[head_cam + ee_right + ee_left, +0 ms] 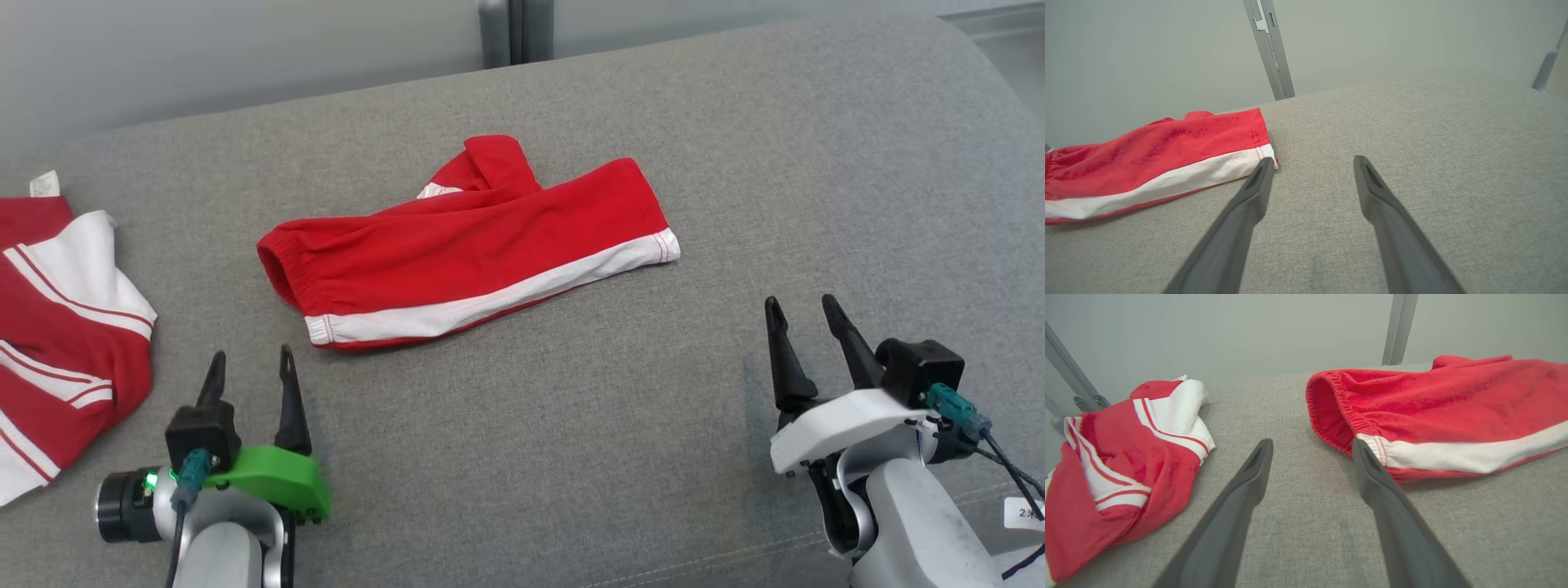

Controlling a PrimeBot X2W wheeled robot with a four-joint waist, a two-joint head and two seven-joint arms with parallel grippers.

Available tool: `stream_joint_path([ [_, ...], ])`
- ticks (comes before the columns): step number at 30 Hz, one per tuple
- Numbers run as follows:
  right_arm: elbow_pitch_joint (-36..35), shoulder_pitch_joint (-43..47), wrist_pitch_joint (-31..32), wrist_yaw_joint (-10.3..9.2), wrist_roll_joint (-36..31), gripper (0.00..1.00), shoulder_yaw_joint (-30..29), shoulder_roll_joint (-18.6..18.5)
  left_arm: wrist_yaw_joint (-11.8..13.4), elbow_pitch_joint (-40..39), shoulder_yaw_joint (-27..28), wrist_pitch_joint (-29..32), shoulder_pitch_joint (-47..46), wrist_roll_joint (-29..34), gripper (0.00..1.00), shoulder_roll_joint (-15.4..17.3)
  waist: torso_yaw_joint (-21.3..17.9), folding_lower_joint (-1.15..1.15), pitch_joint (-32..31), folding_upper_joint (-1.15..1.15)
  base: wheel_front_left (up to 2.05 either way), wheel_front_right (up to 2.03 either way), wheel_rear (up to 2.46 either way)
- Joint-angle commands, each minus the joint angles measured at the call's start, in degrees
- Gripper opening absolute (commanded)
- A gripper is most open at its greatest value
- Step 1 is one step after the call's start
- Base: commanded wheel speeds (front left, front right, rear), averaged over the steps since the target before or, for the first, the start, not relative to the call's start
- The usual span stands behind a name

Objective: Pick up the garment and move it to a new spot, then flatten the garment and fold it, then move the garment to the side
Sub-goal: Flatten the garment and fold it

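The garment [473, 245] is a pair of red shorts with a white side stripe, lying folded near the middle of the grey surface, its elastic waistband at the left end. The left wrist view shows its waistband [1331, 412] just ahead and right of the fingers. In the right wrist view its hem [1167, 163] lies to the left. My left gripper [251, 366] stands open at the lower left, nothing between its fingers, a little short of the garment. My right gripper [802, 314] stands open at the lower right, empty, off the garment's right end.
A second red and white garment [65, 327] lies crumpled at the left edge, close to my left gripper; it also appears in the left wrist view [1122, 465]. The grey fabric surface [735, 204] spreads bare to the right. A grey wall and a metal post [514, 28] stand behind.
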Motion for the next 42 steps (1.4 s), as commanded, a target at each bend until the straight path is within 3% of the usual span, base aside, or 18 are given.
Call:
stream_joint_path([
  [1,-0.21,1.59,-0.16,-0.02,-0.98,1.00,-0.22,0.12,0.01,-1.14,-0.80,0.03,2.63,0.24,1.00,0.01,1.53,0.00,-3.05,0.00,0.00,0.00,0.00],
  [16,-2.69,8.00,-0.16,-0.02,-7.73,1.00,0.14,0.02,1.86,-6.12,-2.79,0.03,12.24,-2.05,1.00,0.07,3.70,0.00,-9.11,0.00,0.00,0.00,0.00],
  [37,-2.12,8.91,-0.16,-0.02,-8.42,1.00,-0.21,0.79,0.61,-5.91,-5.41,0.03,13.09,-2.47,1.00,0.06,5.67,0.00,-9.91,0.00,0.00,0.00,0.00],
  [42,-1.94,7.57,-0.16,-0.02,-7.85,1.00,-0.45,0.30,-1.07,-5.42,-7.73,0.03,10.62,-3.78,1.00,0.06,5.53,0.00,-7.66,0.00,0.00,0.00,0.00],
])
